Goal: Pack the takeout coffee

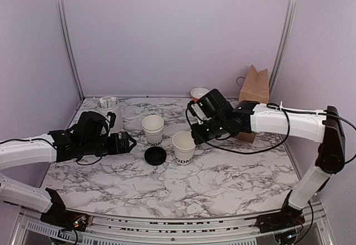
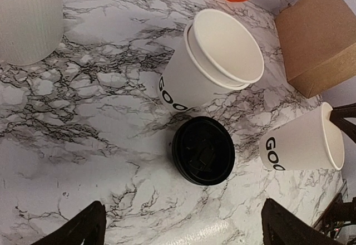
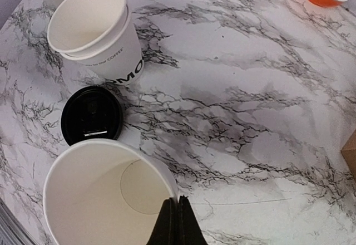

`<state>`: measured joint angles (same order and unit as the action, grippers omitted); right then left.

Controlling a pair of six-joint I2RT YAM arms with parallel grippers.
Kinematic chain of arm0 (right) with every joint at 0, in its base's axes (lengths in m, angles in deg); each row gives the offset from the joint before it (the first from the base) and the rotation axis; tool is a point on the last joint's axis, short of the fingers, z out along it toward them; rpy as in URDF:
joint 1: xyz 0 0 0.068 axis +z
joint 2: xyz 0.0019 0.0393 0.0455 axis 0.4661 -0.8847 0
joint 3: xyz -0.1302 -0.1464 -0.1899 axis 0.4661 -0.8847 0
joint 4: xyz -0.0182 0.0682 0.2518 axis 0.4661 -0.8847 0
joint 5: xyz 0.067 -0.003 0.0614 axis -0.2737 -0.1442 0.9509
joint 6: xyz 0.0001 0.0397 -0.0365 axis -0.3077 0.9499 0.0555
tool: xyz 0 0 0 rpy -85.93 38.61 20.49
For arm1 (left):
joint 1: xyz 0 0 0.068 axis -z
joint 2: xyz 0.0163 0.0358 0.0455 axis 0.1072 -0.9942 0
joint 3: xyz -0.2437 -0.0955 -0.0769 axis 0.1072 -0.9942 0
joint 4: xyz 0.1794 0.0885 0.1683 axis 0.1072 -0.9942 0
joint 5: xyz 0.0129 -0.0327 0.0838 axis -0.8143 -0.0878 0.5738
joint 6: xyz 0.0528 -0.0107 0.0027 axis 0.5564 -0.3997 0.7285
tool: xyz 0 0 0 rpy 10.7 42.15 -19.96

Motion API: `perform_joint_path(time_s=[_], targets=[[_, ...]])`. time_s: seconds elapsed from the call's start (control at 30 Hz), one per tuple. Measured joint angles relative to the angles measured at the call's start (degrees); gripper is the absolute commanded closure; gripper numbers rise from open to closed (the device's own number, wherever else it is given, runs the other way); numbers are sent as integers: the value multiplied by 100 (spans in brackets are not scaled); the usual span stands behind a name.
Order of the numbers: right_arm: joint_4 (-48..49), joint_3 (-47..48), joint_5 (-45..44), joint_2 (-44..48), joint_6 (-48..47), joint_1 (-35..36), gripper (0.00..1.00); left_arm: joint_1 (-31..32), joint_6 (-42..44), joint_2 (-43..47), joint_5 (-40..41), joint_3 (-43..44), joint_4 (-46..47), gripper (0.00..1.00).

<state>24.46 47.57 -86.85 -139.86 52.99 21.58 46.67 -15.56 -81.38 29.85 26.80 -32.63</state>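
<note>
The paper cup stands mid-scene on the desk, its black lid just left. The right pincer, closed at the cup's rim, could tip or crumple it by dragging sideways. The left pincer, wide open, may knock the cup stack.

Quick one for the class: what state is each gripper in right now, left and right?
Left gripper: open, holding nothing.
Right gripper: closed, pinching the rim of the single cup.
</note>
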Motion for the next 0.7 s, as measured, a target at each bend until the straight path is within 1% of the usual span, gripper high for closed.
perform_joint_path(time_s=[0.1,0.27,0.4,0.6,0.7], targets=[[76,-52,26,-63,7,142,98,260,-46,-433,98,160,9,8],[129,-291,57,-107,55,227,97,603,-105,-1268,297,671,-37,18],[140,-474,52,-105,144,227,89,802,-140,-1725,455,1027,-87,26],[144,-704,39,-9,254,229,71,911,-127,-2216,782,1438,-334,49],[136,-737,4,103,308,254,67,911,-107,-2426,953,1602,-527,60]])
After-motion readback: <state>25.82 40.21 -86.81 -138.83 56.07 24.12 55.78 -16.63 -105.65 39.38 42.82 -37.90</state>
